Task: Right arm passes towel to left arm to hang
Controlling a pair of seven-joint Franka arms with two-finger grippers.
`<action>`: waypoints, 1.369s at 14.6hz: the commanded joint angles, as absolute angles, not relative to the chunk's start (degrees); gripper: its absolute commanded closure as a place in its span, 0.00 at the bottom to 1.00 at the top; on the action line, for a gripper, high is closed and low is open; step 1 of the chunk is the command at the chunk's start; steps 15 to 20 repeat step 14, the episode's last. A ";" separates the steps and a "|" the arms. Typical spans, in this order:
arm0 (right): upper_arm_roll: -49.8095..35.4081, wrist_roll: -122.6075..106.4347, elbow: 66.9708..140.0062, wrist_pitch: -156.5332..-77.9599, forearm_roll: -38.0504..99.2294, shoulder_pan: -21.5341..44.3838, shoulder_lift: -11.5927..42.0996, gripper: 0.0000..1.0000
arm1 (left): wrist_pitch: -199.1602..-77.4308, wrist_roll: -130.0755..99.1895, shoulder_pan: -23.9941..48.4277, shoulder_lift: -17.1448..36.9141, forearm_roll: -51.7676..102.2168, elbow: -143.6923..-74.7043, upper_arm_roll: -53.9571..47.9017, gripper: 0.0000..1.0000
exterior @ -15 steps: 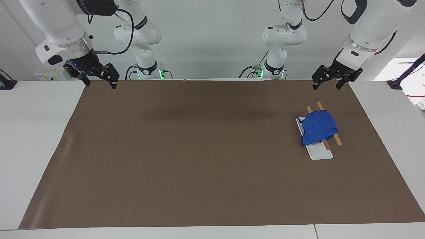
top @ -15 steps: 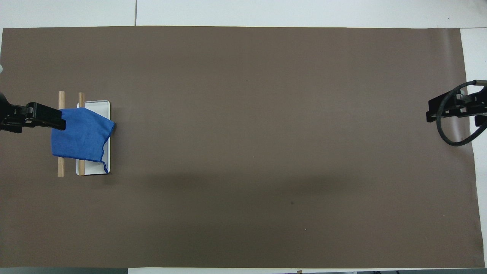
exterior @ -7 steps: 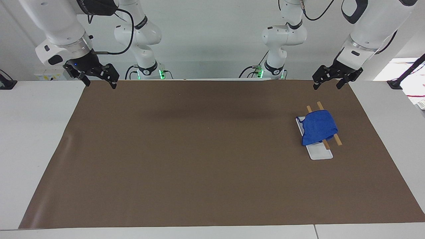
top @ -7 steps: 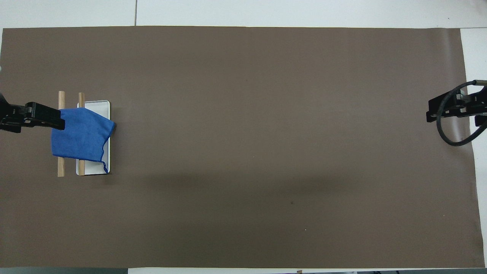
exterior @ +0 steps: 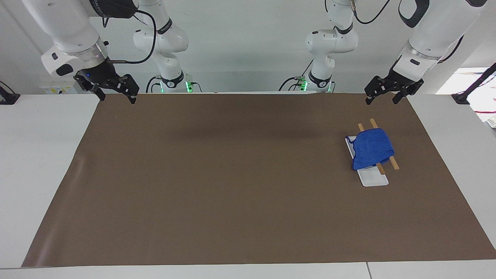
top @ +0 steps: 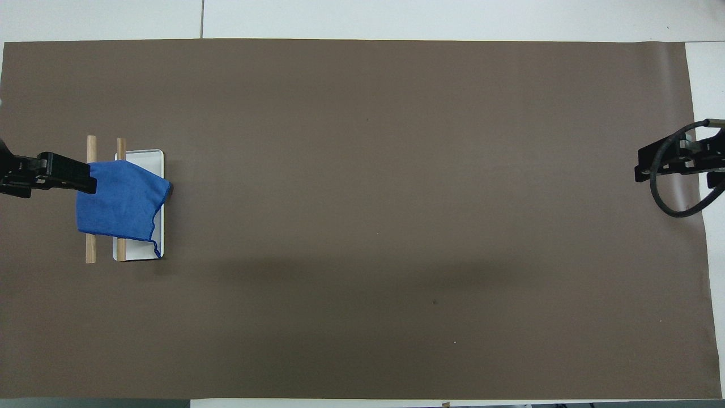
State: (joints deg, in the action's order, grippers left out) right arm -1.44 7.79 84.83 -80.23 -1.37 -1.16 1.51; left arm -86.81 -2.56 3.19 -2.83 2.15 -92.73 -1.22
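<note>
The blue towel [exterior: 372, 148] hangs over two wooden bars [exterior: 392, 163] of a little rack with a white base [exterior: 372, 179]. The rack sits on the brown mat [exterior: 232, 174] on the surface, toward the left arm's end. The left tool [exterior: 381, 97] is up in the air over the mat's left end, beside the rack. Its fingers are wide apart and hold nothing. The right tool [exterior: 117, 95] waits over the mat's edge at its own end, also wide apart and holding nothing.
</note>
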 commanded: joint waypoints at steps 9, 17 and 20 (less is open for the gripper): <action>-1.58 6.42 87.01 -83.76 1.23 -3.69 0.53 0.00 | -85.96 -2.55 2.81 -3.51 1.76 -93.16 -1.23 0.00; -1.58 6.50 86.92 -83.76 1.23 -3.69 0.53 0.00 | -87.36 -1.85 2.81 -3.60 1.85 -93.25 -1.23 0.00; -1.58 6.50 86.92 -83.76 1.23 -3.69 0.53 0.00 | -87.36 -1.85 2.81 -3.60 1.85 -93.25 -1.23 0.00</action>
